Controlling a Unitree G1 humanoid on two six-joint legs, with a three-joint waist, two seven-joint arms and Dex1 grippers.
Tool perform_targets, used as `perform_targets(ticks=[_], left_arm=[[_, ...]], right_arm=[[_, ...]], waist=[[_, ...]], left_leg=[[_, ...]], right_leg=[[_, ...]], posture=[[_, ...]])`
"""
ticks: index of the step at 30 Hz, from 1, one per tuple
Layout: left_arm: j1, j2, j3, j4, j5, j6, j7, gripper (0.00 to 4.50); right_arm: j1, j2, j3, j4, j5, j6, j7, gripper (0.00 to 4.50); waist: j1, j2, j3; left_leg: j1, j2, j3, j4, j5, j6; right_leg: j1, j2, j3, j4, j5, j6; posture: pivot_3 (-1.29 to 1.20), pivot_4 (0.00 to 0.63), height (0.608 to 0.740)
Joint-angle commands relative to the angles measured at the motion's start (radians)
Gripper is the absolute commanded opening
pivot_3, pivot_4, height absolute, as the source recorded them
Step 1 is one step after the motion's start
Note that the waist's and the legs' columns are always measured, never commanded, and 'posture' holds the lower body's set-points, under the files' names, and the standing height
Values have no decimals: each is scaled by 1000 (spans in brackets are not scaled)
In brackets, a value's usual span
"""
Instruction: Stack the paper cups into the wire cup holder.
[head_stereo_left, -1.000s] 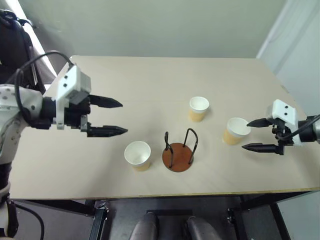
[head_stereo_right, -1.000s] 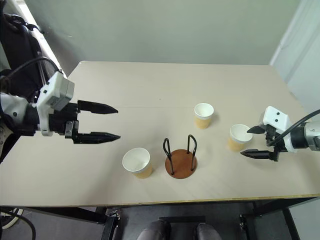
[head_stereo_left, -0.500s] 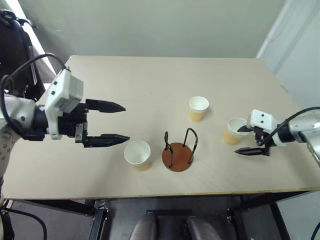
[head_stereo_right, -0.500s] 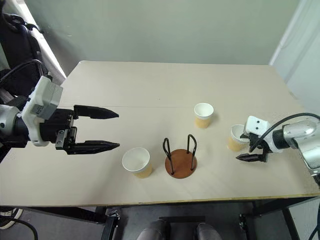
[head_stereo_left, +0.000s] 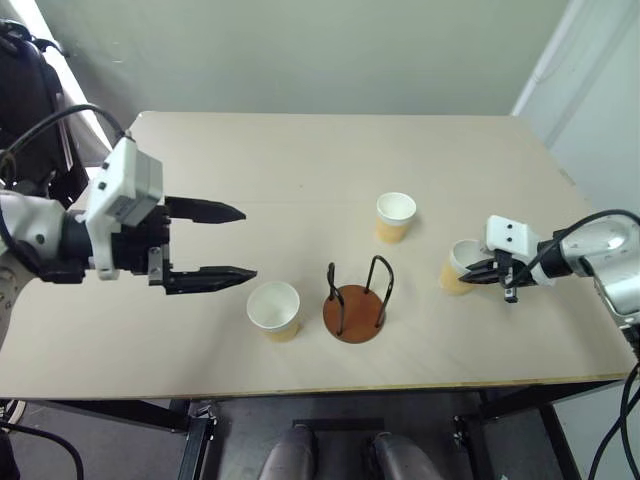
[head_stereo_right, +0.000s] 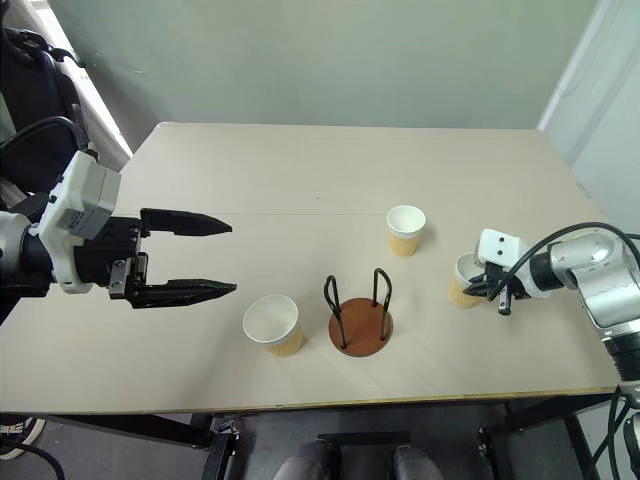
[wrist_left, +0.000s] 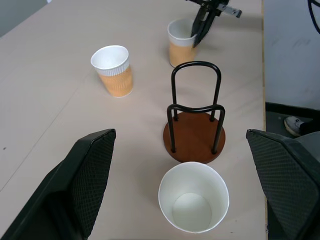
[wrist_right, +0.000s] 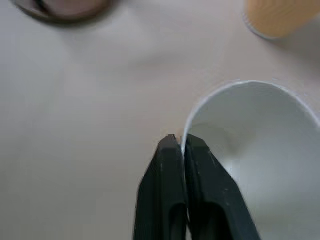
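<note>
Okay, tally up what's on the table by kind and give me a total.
Paper cups: 3, one near the left claw, one in the middle, one pinched at the rim by the right claw
Wire holder: 1
Total: 4

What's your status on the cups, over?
Right gripper shut on rim of the rightmost paper cup. Left gripper open, empty, above table. Wire cup holder empty; two other cups standing. Path clear.
</note>
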Motion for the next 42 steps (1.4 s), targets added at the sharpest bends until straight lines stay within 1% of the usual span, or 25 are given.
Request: perform_targets(ticks=[1, 4, 7, 10, 12, 16, 18, 20, 24, 30, 33, 40, 42], left_arm=[[1, 32, 31, 21, 18, -29, -9, 4500], [11, 42, 42, 34, 23, -39, -19, 4500], [24, 46, 41, 36, 27, -47, -23, 4500], [32, 42, 31, 31, 23, -53, -26, 4500], [32, 38, 20, 31, 26, -59, -25, 4500], [26, 32, 2, 36, 29, -67, -22, 4500], [27, 32, 0, 32, 27, -67, -20, 4500], [32, 32, 3, 26, 22, -66, -17, 4500], [57, 33, 18, 9, 20, -60, -10, 4500], [90, 39, 38, -18, 16, -52, 11, 4500], [97, 41, 42, -27, 13, -49, 20, 4500], [105, 43, 47, -35, 10, -44, 32, 4500], [106, 43, 49, -38, 9, -41, 34, 4500]], right_arm=[[-33, -56, -109, -84, 91, 45, 55, 48], [-89, -69, -216, -142, 229, 133, 79, 48], [-188, -64, -295, -181, 350, 209, 78, 48], [-273, -15, -304, -253, 454, 275, 54, 48], [-315, 30, -269, -306, 490, 307, 28, 48], [-344, 120, -155, -365, 468, 305, -6, 48], [-332, 136, -93, -373, 420, 269, -3, 48], [-325, 141, -61, -372, 396, 245, 0, 48], [-321, 141, -42, -381, 404, 239, 19, 48], [-299, 146, -6, -389, 384, 218, 35, 48], [-291, 145, 30, -386, 339, 192, 35, 48], [-290, 148, 58, -371, 299, 168, 48, 48], [-290, 151, 64, -365, 285, 161, 47, 436]], waist=[[0, 0, 0], [0, 0, 0], [-2, 0, 0], [-2, 0, 0], [-5, -1, -1], [-6, -1, -1], [-5, -1, 0], [-5, -1, 0], [-5, -1, 0], [-5, -1, -1], [-6, -1, -1], [-6, -1, -1], [-6, -1, -1]], left_leg=[[0, 0, 0, 0, 0, 0], [-1, 0, 0, 0, 0, -1], [-2, 0, 0, -1, 1, -2], [-2, 1, 0, -3, 1, -2], [0, 1, 0, -5, 2, -3], [0, 1, 0, -6, 3, -5], [0, 1, 0, -6, 3, -5], [-1, 1, 0, -6, 3, -5], [-5, 1, 0, -5, 3, -6], [-5, 1, 0, -6, 5, -7], [-4, 1, 0, -5, 5, -8], [-4, 1, 0, -5, 7, -8], [-4, 1, 0, -5, 7, -8]], right_leg=[[0, 0, 0, 0, 0, 0], [-1, 0, 0, 0, -1, -1], [-3, 0, 0, 0, -1, -2], [-4, 1, 0, 1, -3, -5], [-3, 1, 0, 1, -3, -6], [-5, 1, 0, 2, -3, -6], [-6, 1, 0, 3, -3, -6], [-7, 1, 0, 4, -3, -6], [-11, 1, 0, 5, -3, -6], [-12, 1, 0, 9, -4, -7], [-13, 1, 0, 13, -4, -8], [-14, 1, -1, 15, -4, -9], [-14, 1, -1, 15, -4, -9]], posture=[[0, 150, 740], [0, 150, 740], [0, 150, 740], [0, 150, 740], [0, 150, 740], [0, 150, 740], [0, 150, 740], [0, 150, 740], [0, 150, 740], [0, 150, 740], [0, 150, 740], [0, 150, 740], [0, 150, 740]])
